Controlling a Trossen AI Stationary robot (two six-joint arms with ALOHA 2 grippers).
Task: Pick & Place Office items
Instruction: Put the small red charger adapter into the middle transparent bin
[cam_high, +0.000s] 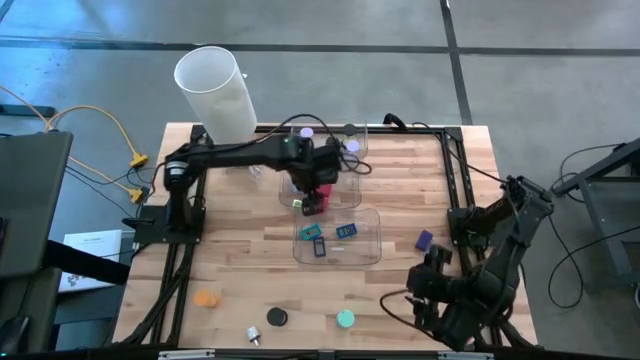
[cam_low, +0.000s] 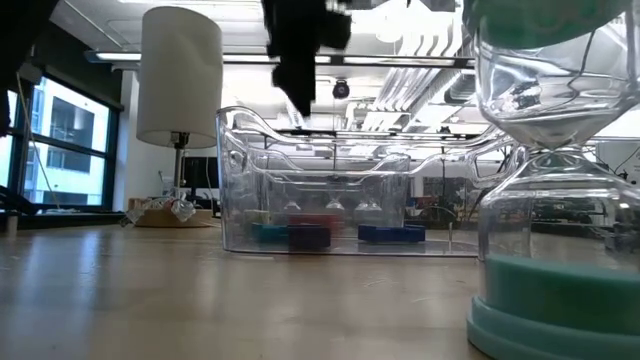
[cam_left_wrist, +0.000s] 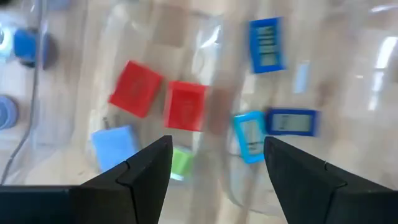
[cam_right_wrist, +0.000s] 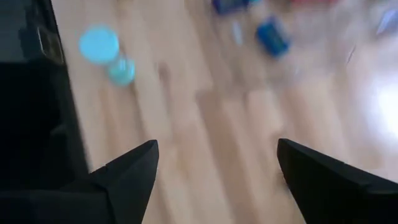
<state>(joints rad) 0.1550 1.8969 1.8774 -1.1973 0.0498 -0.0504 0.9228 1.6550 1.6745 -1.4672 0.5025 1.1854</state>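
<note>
As the left gripper (cam_left_wrist: 214, 165) hovers agape, red blocks (cam_left_wrist: 185, 104) lie beneath.

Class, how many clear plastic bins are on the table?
3: a far bin at the back edge, a middle bin under the left gripper, and a near bin at the table's centre. None seems hidden.

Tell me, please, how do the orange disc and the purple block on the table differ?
The orange disc is round and lies near the table's left front corner; the purple block is angular and lies on the right side, near the right arm. The orange disc is far from the clear bins; the purple block lies just right of the nearest clear bin. Both lie on bare wood, outside any bin, and no gripper holds them.
</note>
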